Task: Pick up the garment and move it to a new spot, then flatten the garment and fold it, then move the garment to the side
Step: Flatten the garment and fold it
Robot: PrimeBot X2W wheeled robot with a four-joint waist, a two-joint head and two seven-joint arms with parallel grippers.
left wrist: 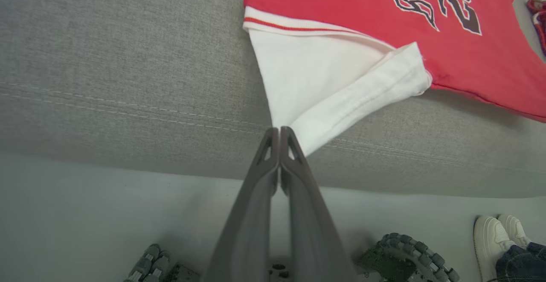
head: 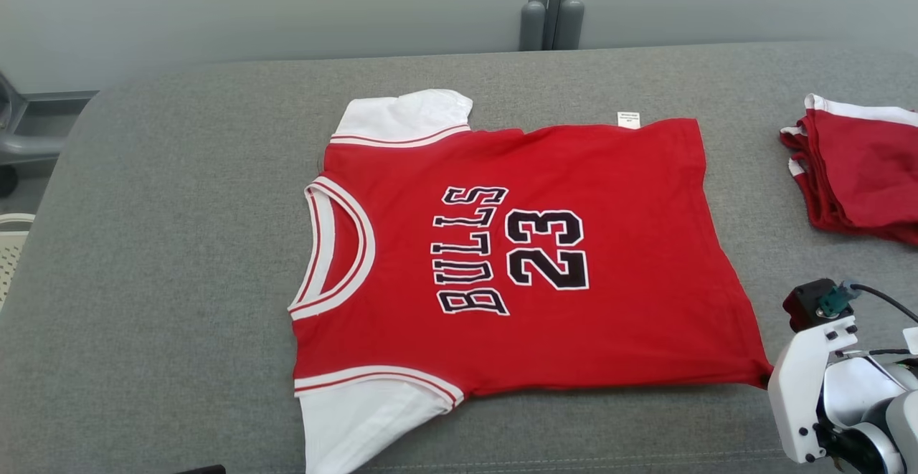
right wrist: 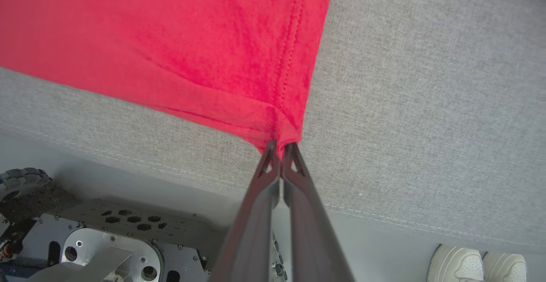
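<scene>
Right gripper (right wrist: 281,145) is pinching the near-right hem corner of the garment (head: 631,316) while left gripper (left wrist: 279,133), fingers together, is possibly nipping the near sleeve (left wrist: 307,73), likely to stretch it flat.

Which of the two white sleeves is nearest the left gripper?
The near sleeve, its corner at the left gripper; the far sleeve lies out past the jersey's far edge.

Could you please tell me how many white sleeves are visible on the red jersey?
2: the far sleeve, on the jersey away from the robot; the near sleeve, toward it. None seems hidden.
</scene>
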